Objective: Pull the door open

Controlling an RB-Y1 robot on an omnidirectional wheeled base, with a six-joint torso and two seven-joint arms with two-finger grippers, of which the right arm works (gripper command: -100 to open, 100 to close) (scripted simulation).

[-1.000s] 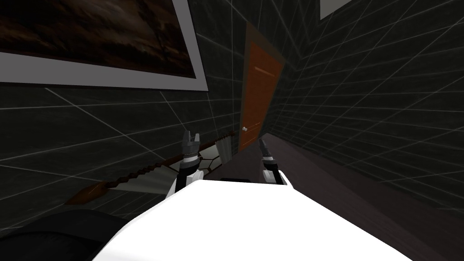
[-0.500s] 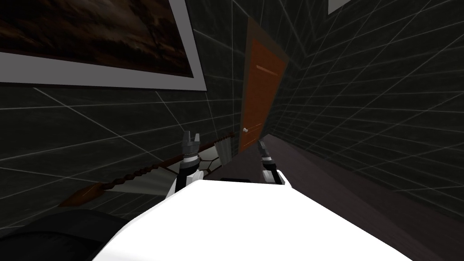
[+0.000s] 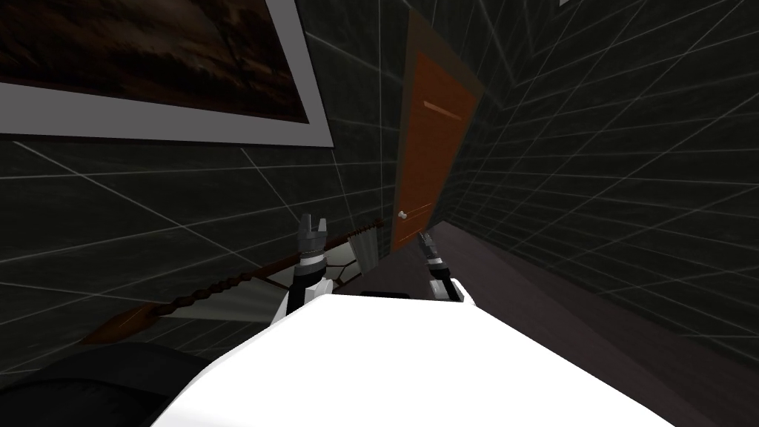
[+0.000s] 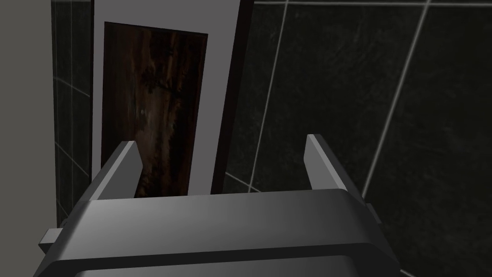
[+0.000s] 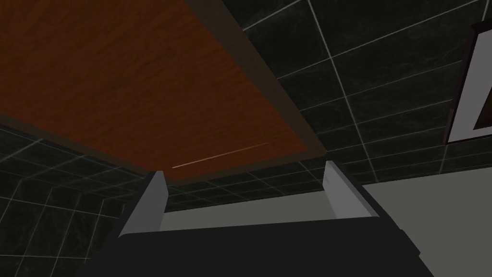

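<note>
Corridor of dark tiled walls (image 3: 593, 185), with our brown wood-grain door (image 3: 433, 133) shut in its darker frame at the far end.

On the wall to our left we see a large framed picture (image 3: 148, 67), dark with a pale border. We hold both forearms up ahead of us, well short of the door. Our left gripper (image 4: 221, 144) points upward at the picture wall, its two fingers spread wide with nothing between them. Our right gripper (image 5: 244, 170) is tilted forward and up toward the door panel, its fingers likewise parted and touching nothing. A small pale round knob (image 3: 402, 215) sits low on the door's left edge, just above and to the left of our right gripper in the head view, and apart from it.
</note>
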